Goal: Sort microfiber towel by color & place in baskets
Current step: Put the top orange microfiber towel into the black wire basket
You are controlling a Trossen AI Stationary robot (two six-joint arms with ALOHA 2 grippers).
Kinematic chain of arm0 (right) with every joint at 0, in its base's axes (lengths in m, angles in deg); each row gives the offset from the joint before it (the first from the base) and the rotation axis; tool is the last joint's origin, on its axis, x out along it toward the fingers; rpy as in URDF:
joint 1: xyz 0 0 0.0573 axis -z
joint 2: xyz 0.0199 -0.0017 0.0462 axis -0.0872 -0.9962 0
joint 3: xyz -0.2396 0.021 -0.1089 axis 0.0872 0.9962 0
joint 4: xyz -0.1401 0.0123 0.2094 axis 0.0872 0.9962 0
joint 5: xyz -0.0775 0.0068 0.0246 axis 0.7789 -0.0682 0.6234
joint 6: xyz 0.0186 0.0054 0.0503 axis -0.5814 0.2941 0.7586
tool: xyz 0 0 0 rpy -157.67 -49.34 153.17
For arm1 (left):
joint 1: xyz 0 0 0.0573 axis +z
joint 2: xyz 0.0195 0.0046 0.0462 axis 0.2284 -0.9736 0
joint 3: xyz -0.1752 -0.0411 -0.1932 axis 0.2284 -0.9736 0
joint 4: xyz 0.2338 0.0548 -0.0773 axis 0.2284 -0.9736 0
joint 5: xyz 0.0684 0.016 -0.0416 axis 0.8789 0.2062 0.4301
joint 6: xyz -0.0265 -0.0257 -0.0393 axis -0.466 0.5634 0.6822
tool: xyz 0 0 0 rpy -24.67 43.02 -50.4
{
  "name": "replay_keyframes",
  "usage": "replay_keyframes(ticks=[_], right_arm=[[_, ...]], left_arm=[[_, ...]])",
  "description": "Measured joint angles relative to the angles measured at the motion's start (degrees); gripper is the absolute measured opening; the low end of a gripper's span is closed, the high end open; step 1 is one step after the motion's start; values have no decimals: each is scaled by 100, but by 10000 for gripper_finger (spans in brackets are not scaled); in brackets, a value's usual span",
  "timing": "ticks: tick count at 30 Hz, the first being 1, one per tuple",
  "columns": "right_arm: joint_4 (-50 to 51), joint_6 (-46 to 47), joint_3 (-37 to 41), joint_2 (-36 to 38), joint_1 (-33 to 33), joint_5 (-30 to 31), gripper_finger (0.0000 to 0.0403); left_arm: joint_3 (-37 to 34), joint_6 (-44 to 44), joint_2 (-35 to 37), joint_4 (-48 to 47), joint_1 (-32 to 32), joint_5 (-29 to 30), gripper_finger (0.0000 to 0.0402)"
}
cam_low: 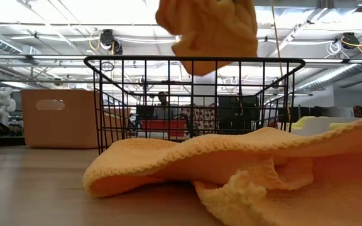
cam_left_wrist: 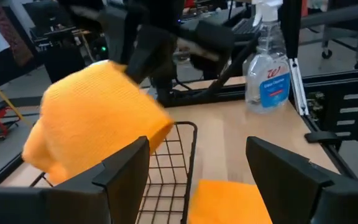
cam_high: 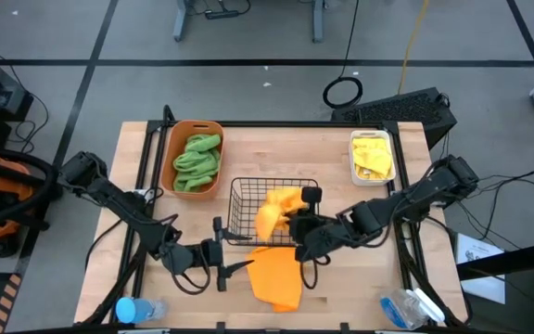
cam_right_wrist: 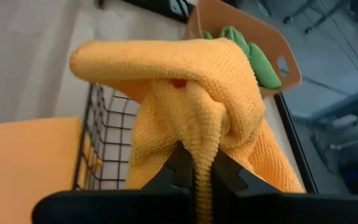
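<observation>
Orange towels: one [cam_high: 277, 212] pinched by right pincer [cam_high: 297, 223], one [cam_high: 276, 276] lying beside spread left pincer [cam_high: 233, 269].

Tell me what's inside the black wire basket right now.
Nothing rests inside the black wire basket that I can see; the right pincer holds an orange towel above it, covering part of its floor.

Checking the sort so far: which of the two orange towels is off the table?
The orange towel pinched in the right gripper, hanging over the black wire basket. The other orange towel lies flat on the table, in front of that basket.
</observation>
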Motion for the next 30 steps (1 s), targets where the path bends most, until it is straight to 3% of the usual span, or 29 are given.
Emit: replay_keyframes(ticks=[6,16,30], right_arm=[[60,131,0,-362,231,-336,6],[273,354,2,-1118,483,-348,6],[395,1245,4,-1279,1279,-1948,6]], left_arm=[[0,20,0,-26,-35,3,272],[0,299,0,-257,-39,0,272],[0,323,0,-325,-41,-35,272]])
